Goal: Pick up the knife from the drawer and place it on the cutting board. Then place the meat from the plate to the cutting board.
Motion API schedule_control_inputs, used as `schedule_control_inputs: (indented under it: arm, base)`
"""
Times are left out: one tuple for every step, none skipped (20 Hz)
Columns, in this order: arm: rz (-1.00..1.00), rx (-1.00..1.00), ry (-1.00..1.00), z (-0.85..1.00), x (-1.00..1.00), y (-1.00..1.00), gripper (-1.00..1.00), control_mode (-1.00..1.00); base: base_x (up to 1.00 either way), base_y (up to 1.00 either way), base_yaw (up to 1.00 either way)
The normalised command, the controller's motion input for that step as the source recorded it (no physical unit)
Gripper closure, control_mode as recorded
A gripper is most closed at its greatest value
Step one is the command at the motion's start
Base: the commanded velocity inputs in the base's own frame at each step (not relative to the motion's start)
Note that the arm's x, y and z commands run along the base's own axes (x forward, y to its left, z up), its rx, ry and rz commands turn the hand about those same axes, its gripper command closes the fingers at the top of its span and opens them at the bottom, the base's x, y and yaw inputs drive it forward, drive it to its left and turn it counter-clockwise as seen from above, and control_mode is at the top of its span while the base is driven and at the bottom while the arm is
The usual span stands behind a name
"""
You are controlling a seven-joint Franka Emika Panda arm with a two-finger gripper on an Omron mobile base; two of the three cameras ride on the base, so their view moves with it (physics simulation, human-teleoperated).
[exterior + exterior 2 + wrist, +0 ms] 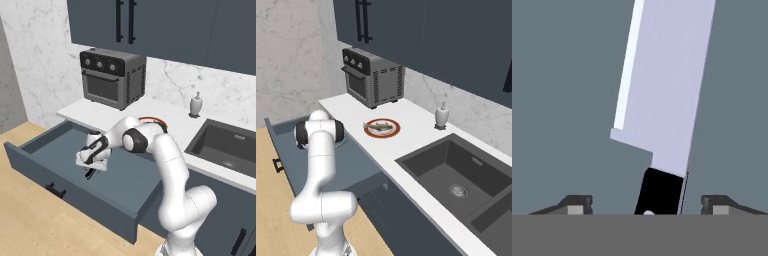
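Note:
The wide blue-grey drawer point(50, 137) stands pulled out, and my arm reaches down into it. On its floor lies the knife point(662, 90), silver blade pointing away and black handle point(659, 192) between my fingers. My gripper point(646, 206) is open, with a gap on each side of the handle; the left base view shows the gripper point(90, 172) low over the drawer floor. On the white counter sits the red-rimmed plate point(396, 131) with the meat point(381, 127) on it. The cutting board is out of view.
A grey toaster oven point(112, 77) stands at the back of the counter. A soap bottle point(196, 105) is beside the dark sink point(225, 145). The drawer's front wall with its black handle point(56, 190) juts over the wooden floor. Dark cabinets hang above.

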Motion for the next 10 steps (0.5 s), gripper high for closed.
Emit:
schedule_control_inputs:
  arm:
    - [0.0,0.0,0.08,-0.06,-0.1,0.0,1.0,-1.0]
    - [0.0,0.0,0.06,-0.11,0.0,0.0,1.0,-1.0]
    - [0.0,-0.01,0.09,-0.02,0.0,0.0,1.0,-1.0]
    - [0.0,-0.03,0.12,-0.16,0.0,0.01,1.0,-1.0]
    - [0.0,0.0,0.07,-0.14,0.0,0.0,1.0,-1.0]
    - [0.0,0.0,0.04,-0.02,-0.09,0.0,1.0,-1.0]
    - [0.0,0.0,0.04,0.0,-0.25,0.0,1.0,-1.0]
    - [0.0,-0.08,0.0,0.1,-0.4,0.01,1.0,-1.0]
    - [0.0,-0.08,0.0,0.31,-0.59,0.0,1.0,-1.0]
    - [0.0,-0.09,0.0,0.49,-0.59,0.0,1.0,-1.0]
  base:
    - [0.0,0.0,0.0]
    - [0.0,0.0,0.0]
    - [0.0,0.0,0.0]
    - [0.0,0.0,0.0]
    - [0.0,0.0,0.0]
    - [0.0,0.0,0.0]
    - [0.0,0.0,0.0]
    - [0.0,0.0,0.0]
    - [0.0,0.0,0.0]
    - [0.0,0.0,0.0]
